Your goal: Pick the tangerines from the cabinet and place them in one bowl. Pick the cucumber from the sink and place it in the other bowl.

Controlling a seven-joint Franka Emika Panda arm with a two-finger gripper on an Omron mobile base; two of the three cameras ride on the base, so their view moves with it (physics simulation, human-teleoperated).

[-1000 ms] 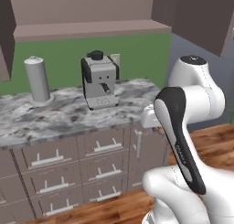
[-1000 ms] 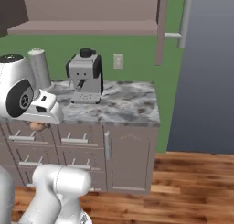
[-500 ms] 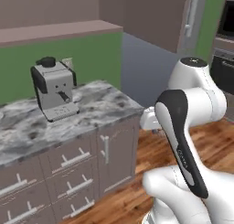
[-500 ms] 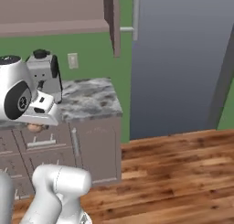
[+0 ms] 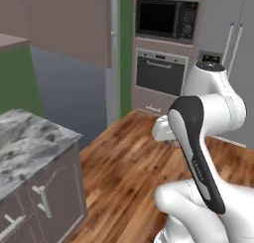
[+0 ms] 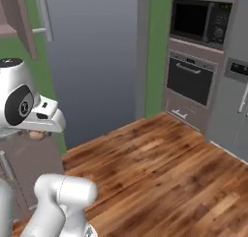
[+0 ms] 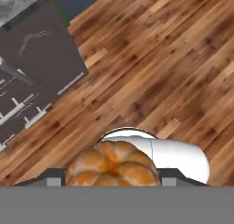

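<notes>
Carrying one item: a bread roll [image 7: 113,164], orange with paler tan lobes, seated at the bottom of the hand view where the fingertips would rise, its segmented top facing the camera. The end effector [image 6: 36,134] is judged to be clenched on this roll; the fingers themselves are hidden behind it, but the roll hangs over open floor with nothing else to bear it. In the right base view a small orange-tan sliver shows just beneath the white hand.

Surroundings, as catalogued:
- Wood floor [image 7: 164,72], plank pattern, directly below the roll.
- Counter [image 5: 25,143], grey marbled top, at the left edge of the left base view, with a drawer unit [image 5: 42,202] under it.
- Built-in oven [image 6: 191,81] with a microwave [image 6: 198,21] above it, across the room.
- Grey tall panel [image 6: 92,57] beside a green wall strip.

Position note: the arm is folded close to the base with the roll tucked low, a sensible posture for travel between stations. Neither bowl, the sink nor the open cabinet can be made out. Judged stage: transit with one bread roll, delivery to a bowl outstanding; cucumber step not yet done.
</notes>
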